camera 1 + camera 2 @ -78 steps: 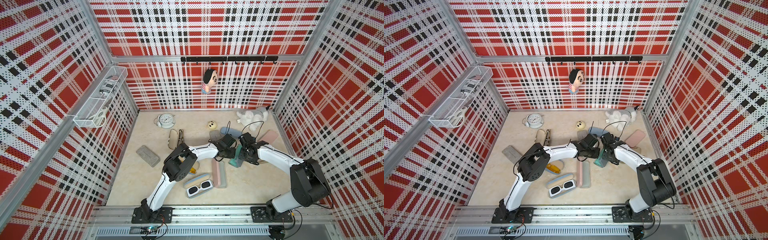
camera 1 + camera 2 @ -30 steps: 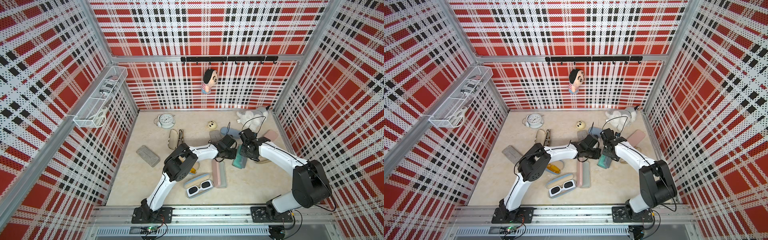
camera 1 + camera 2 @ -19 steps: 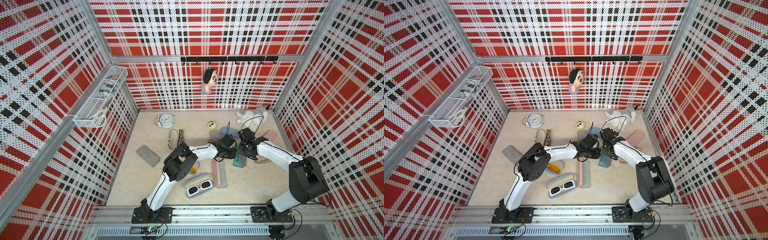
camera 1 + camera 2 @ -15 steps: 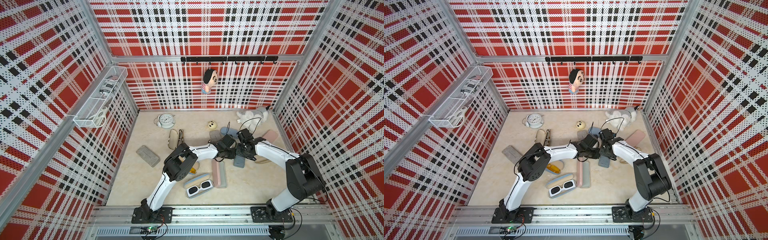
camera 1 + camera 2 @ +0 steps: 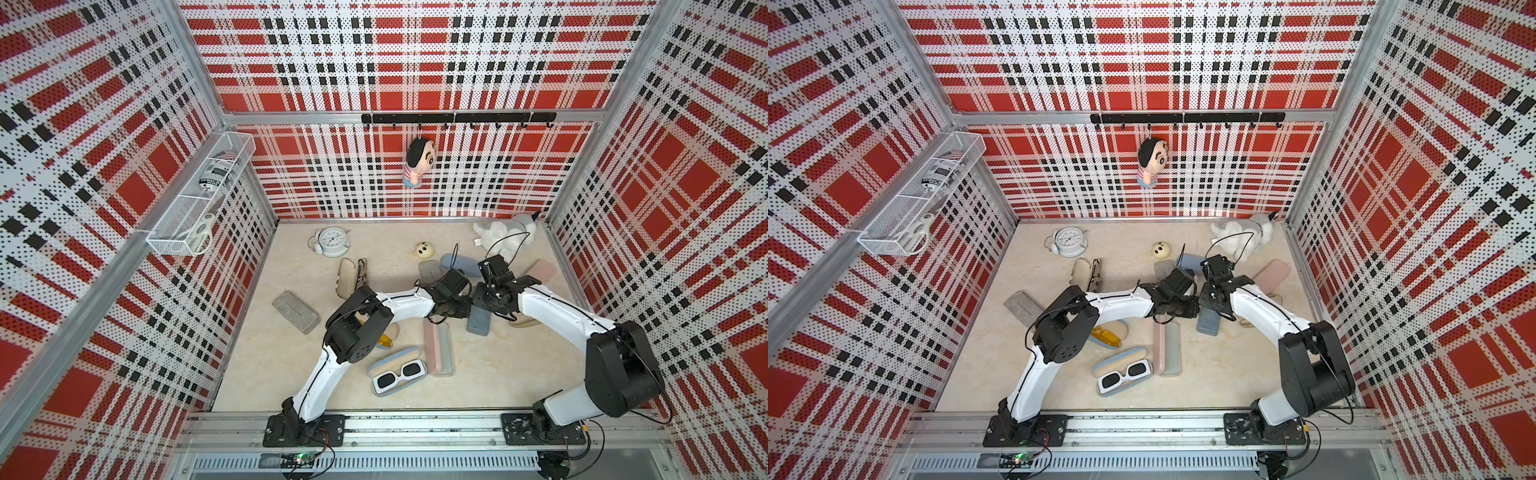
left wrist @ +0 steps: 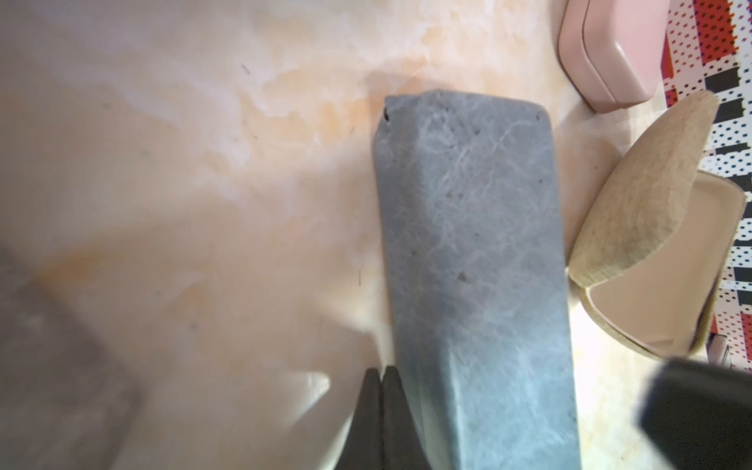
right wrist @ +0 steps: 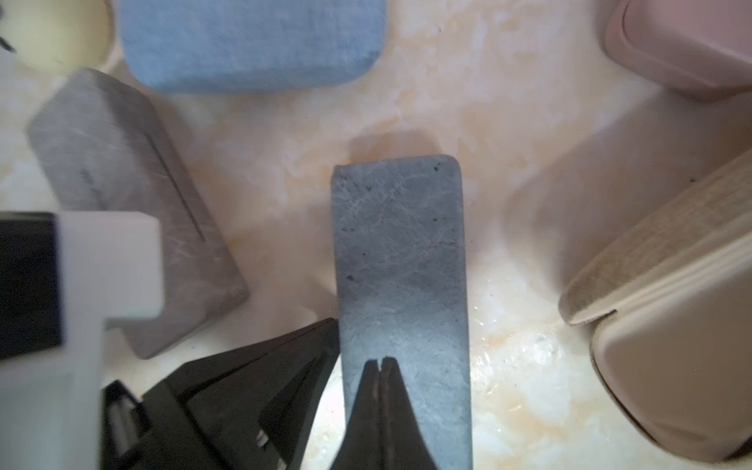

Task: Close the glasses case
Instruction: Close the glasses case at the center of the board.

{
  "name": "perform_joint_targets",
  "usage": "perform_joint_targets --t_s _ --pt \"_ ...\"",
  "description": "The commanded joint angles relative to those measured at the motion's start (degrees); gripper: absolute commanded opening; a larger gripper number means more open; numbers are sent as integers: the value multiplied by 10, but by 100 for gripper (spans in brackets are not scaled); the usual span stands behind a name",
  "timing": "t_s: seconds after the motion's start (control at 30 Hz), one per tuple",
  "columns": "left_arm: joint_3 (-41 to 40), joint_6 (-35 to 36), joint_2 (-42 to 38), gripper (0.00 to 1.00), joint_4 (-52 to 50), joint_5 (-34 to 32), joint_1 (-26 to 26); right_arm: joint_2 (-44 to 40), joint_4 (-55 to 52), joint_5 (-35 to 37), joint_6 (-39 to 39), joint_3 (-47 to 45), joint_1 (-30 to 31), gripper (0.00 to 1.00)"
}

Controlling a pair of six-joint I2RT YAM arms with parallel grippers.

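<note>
Grey-blue, marbled leather-like material is covering the glasses case (image 5: 478, 324). It is lying flat on the table (image 5: 257, 353), in the middle and a bit to the right. Just left of it, the left gripper (image 6: 382, 378) is pinched tight on nothing. Its tip is sitting right beside the case's left edge, maybe to stop the case from sliding. The right gripper (image 7: 380, 366) is pinched tight on nothing too. Its tip is sitting over the lid, I think to push it down. The lid is looking flat and shut. In both top views the arms are hiding the tips. The wrist views are showing them clearly, and also an open tan case (image 7: 671, 325) lying just right of the grey-blue one.
</note>
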Motion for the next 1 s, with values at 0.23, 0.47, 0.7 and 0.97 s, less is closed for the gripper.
perform_joint_targets --t_s 0.23,0.47,0.7,0.97 --pt "-49 -3 -178 0 4 -54 3 -80 -4 -26 -8 -23 23 4" --pt "-130 -7 -333 0 -37 -124 2 -67 -18 -17 14 -27 90 3" --pt "-274 -46 -472 0 -74 -148 -2 -68 7 -23 45 -76 126 3" --pt "-386 -110 -546 0 -75 -166 -38 -82 61 -50 71 -160 135 3"
